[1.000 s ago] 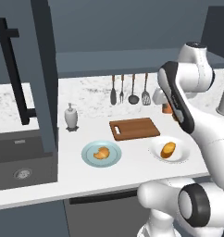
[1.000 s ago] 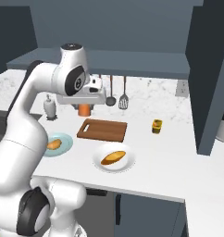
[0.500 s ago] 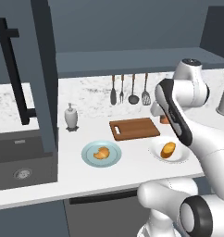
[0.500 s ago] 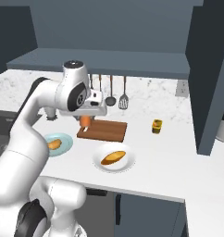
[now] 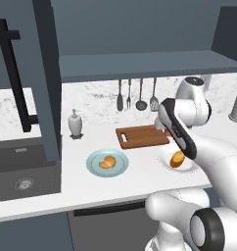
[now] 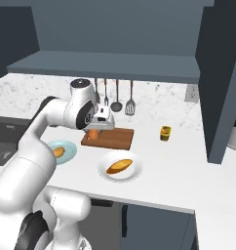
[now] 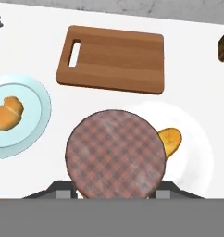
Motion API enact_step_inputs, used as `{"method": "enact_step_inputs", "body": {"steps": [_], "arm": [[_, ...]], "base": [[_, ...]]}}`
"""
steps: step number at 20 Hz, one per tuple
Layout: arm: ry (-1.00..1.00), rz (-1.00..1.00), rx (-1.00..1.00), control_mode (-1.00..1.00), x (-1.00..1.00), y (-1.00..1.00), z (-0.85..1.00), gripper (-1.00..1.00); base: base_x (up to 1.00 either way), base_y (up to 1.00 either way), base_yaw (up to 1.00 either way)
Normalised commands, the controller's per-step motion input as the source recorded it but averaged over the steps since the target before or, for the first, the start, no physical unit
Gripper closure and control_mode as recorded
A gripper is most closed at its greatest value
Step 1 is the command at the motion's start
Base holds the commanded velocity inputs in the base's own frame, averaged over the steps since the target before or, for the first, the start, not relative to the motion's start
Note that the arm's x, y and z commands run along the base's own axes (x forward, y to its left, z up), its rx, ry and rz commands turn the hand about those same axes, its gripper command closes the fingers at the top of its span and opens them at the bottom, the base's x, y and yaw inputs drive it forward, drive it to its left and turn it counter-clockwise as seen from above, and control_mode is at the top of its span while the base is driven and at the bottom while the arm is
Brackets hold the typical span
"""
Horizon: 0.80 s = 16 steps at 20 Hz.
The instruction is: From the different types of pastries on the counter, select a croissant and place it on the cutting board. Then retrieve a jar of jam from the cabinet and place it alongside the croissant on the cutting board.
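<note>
My gripper [image 6: 100,126] is shut on the jar of jam [image 6: 93,134], an orange-brown jar that hangs in front of the brown cutting board [image 6: 115,138]. In the hand view its checked lid [image 7: 116,155] sits between my fingertips, and the bare cutting board [image 7: 114,60] lies beyond it. The croissant [image 7: 7,112] lies on the light-blue plate [image 7: 37,99], left of the jar. In the left base view my forearm hides the hand, while the croissant [image 5: 107,162] and the cutting board [image 5: 140,136] show.
A long bread roll rests on a white dish [image 6: 134,172] in front of the board. A small yellow jar [image 6: 165,133] stands to its right. A white soap dispenser, hanging utensils [image 5: 137,95], the open cabinet door [image 5: 44,73] and the sink [image 5: 22,169] lie to the left.
The arm has come down, carrying the jar down toward the cutting board. Pastries and board have not moved.
</note>
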Motion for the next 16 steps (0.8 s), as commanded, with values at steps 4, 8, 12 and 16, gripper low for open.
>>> {"method": "enact_step_inputs", "body": {"steps": [4,8,12,16], "arm": [[-0.06,-0.08,0.0,-1.0,0.53,-0.02,-0.26,1.0],[-0.05,-0.07,0.0,-1.0,0.4,-0.15,-0.12,1.0],[-0.03,-0.04,0.0,-1.0,0.35,-0.28,-0.08,1.0],[-0.03,-0.02,0.0,-1.0,0.44,-0.23,-0.13,1.0]], "base": [[0.0,0.0,0.0],[0.0,0.0,0.0],[0.0,0.0,0.0],[0.0,0.0,0.0]]}}
